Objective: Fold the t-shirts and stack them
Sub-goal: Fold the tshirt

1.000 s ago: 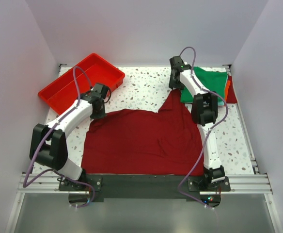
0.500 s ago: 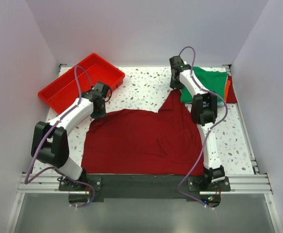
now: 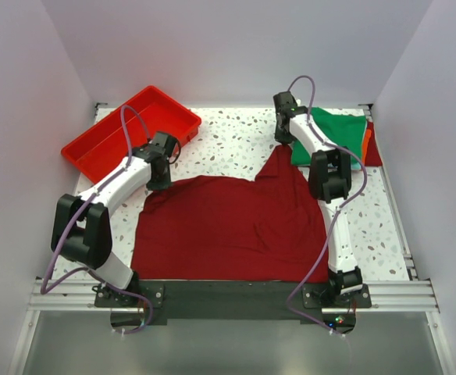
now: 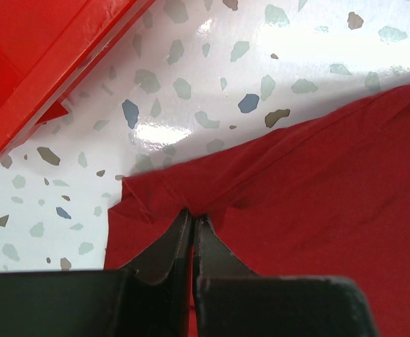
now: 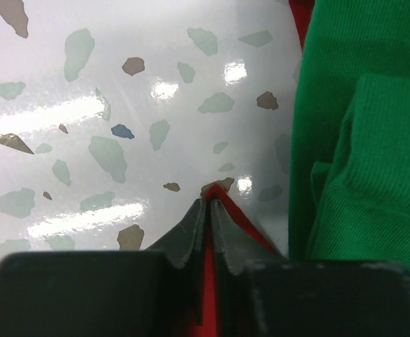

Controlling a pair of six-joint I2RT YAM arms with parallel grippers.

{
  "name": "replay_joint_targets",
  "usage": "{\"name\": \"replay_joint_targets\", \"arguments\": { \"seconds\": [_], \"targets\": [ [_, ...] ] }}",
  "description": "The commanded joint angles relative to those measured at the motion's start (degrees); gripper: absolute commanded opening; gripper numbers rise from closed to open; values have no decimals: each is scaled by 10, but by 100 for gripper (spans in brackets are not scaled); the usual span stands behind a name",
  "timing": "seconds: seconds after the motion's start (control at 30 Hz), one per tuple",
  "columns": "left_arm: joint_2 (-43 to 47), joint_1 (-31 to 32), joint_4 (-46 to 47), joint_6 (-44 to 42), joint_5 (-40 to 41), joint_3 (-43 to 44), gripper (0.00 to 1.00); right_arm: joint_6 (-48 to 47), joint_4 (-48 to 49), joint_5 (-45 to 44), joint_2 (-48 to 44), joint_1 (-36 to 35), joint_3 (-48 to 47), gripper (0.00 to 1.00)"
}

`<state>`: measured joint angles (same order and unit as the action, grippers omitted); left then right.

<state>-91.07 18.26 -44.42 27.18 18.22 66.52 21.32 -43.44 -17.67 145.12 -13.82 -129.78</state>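
The maroon t-shirt (image 3: 228,226) lies spread over the middle of the table, with one corner drawn up to a peak at the back right. My left gripper (image 3: 159,183) is shut on the shirt's far left corner (image 4: 191,200). My right gripper (image 3: 284,141) is shut on the peaked edge of the shirt (image 5: 209,198), just left of the folded green t-shirt (image 3: 333,137), which also shows in the right wrist view (image 5: 359,140). Orange and red shirt edges (image 3: 371,141) show under the green one.
A red plastic tray (image 3: 130,133) stands at the back left, close to my left gripper; its rim shows in the left wrist view (image 4: 43,70). White walls close in the table on three sides.
My left gripper has stayed in place with the shirt corner. The right arm and the shirt's shape look nearly unchanged.
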Motion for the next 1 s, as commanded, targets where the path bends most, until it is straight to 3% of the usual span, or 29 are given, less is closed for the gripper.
{"name": "replay_joint_targets", "arguments": {
  "seconds": [0.0, 0.53, 0.97],
  "targets": [
    [-2, -4, -4, -7, 1, 26, 0, 4, -12, 11, 11, 1, 25, 1],
    [-39, -19, 0, -37, 25, 93, 0, 15, -30, 55, -74, 2, 34, 0],
    [-54, -44, 15, -121, 34, 115, 0, 13, -74, 74, -152, 3, 17, 0]
  ]
}}
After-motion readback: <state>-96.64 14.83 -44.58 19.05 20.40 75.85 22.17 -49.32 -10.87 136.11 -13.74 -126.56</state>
